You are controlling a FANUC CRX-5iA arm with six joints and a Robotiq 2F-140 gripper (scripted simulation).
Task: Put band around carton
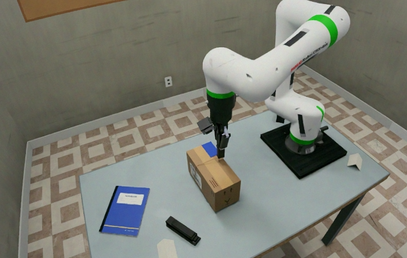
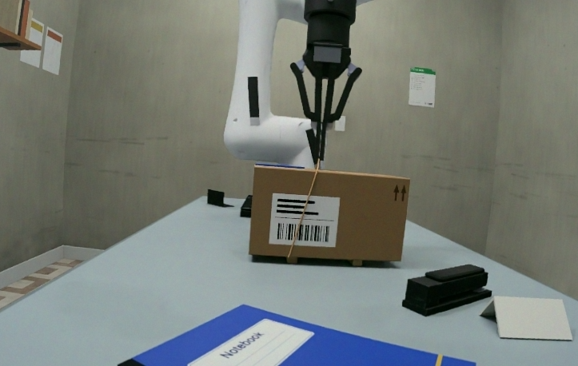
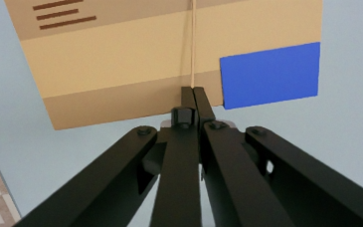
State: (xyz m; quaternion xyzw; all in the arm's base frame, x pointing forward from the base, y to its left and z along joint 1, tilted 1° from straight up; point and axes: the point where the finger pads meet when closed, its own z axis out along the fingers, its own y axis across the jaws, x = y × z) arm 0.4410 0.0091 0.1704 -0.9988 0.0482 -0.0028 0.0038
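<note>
The brown carton (image 1: 214, 179) (image 2: 368, 218) (image 3: 119, 65) stands in the middle of the table. A flat blue corner guard (image 1: 209, 148) (image 3: 271, 75) lies on its top at the end nearest the robot base. The thin tan band (image 2: 302, 213) (image 3: 194, 45) runs slanted across the labelled side and over the top, beside the guard and not over it. My gripper (image 1: 220, 156) (image 2: 319, 159) (image 3: 191, 103) points straight down at the carton's top edge. It is shut on the band and holds it pinched a little above the top.
A blue notebook (image 1: 124, 210) (image 2: 281, 341) and a black stapler (image 1: 182, 230) (image 2: 445, 288) lie near the table's front. A folded white card (image 1: 166, 248) (image 2: 529, 317) lies by the stapler, another (image 1: 355, 160) by the robot base (image 1: 304, 150). A small black bracket (image 2: 215, 197) stands behind the carton.
</note>
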